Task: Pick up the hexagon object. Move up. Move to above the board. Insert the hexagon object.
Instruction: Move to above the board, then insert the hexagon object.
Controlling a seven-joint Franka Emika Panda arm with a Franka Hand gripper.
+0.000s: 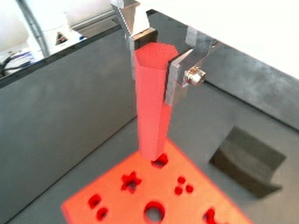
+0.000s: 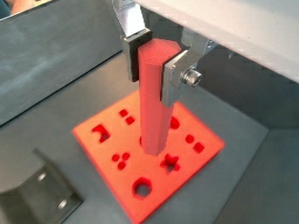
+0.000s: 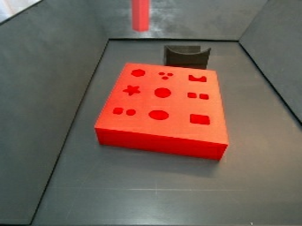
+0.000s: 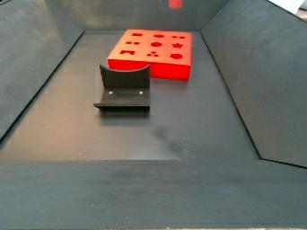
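My gripper (image 1: 155, 57) is shut on the upper end of the hexagon object (image 1: 152, 105), a long red rod that hangs straight down between the silver fingers. Both wrist views show this grip (image 2: 156, 63). The board (image 1: 111, 203), a thick red-orange block with shape holes, lies on the floor below the rod (image 2: 156, 114). In both side views only the rod's lower end shows at the top edge (image 3: 140, 13) (image 4: 175, 4), well above the board (image 3: 165, 128) (image 4: 150, 70). The gripper itself is out of both side views.
The dark fixture (image 3: 185, 55) stands on the floor just beyond one short side of the board, and it shows in the other views too (image 4: 124, 87) (image 1: 247, 157) (image 2: 35, 197). Sloping dark grey walls (image 3: 71, 79) enclose the floor.
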